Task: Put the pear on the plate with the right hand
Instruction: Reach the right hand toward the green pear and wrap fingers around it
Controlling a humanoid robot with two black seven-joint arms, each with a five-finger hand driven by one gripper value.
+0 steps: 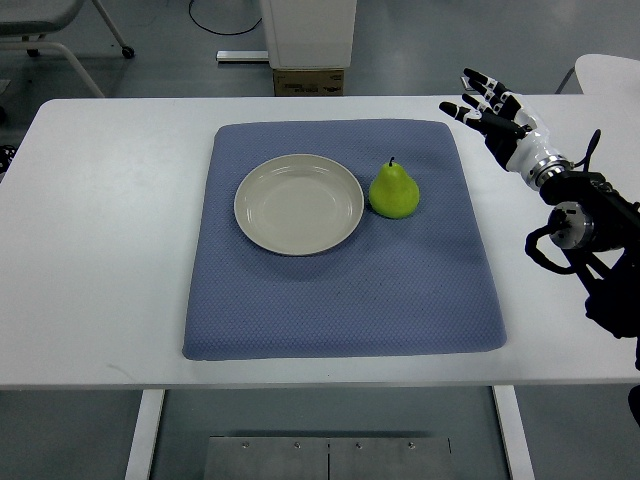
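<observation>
On the blue mat (340,290) in the middle of the surface (100,250), the pear (394,190) stands upright just beside the empty plate (298,204), not yet grasped, so I judge the right hand (490,108), fingers spread and holding nothing near the far right edge, must first reach toward the pear.

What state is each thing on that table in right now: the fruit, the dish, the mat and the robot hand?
pear: upright on the blue mat, just right of the plate, not held.
plate: empty, right way up on the mat.
blue mat: lying flat on the white table.
right robot hand: open, fingers spread, holding nothing, off to the pear's right.
</observation>
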